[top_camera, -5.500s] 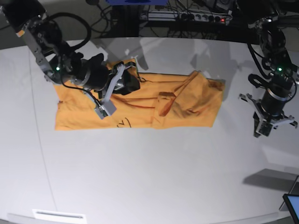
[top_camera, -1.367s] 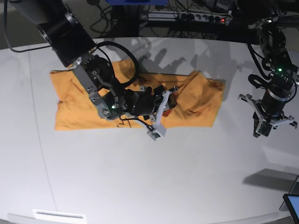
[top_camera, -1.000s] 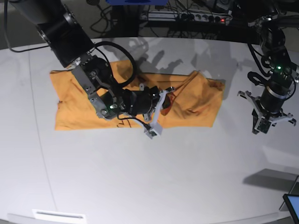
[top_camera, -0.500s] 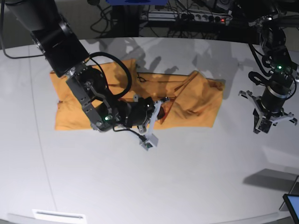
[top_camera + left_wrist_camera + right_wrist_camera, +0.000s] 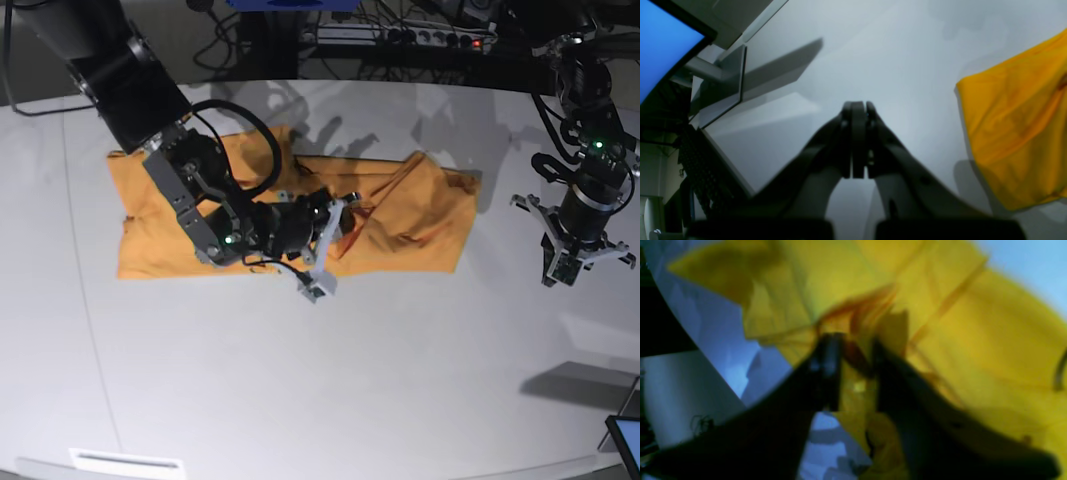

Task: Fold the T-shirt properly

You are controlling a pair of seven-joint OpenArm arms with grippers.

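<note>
The T-shirt [image 5: 400, 215] is spread in a long, rumpled band across the far half of the white table [image 5: 350, 390], with its lower edge lying fairly straight and a raised fold bunched near its middle. Much of its central and left part is covered in the base view by the right arm [image 5: 190, 180], which is stretched over the cloth from the upper left, so the fabric beneath it cannot be seen. The right gripper [image 5: 853, 356] is set at that bunched fold; in the right wrist view its jaws are seen parted, with reddish-orange creased cloth lying between them, though the view is too blurred to tell whether the cloth is being gripped. A small white block [image 5: 312, 290] attached to the gripper is seen hanging just over the shirt's near edge. The right-hand end of the shirt [image 5: 1017, 133] is visible in the left wrist view, lying flat on the table. Well apart from it, the left gripper [image 5: 855, 140] is held above bare table with its jaws pressed together and nothing between them. A blue-lit screen [image 5: 660, 50] is seen at the table's edge, and a power strip [image 5: 400, 38] and cables [image 5: 230, 40] are found behind the far rim.
</note>
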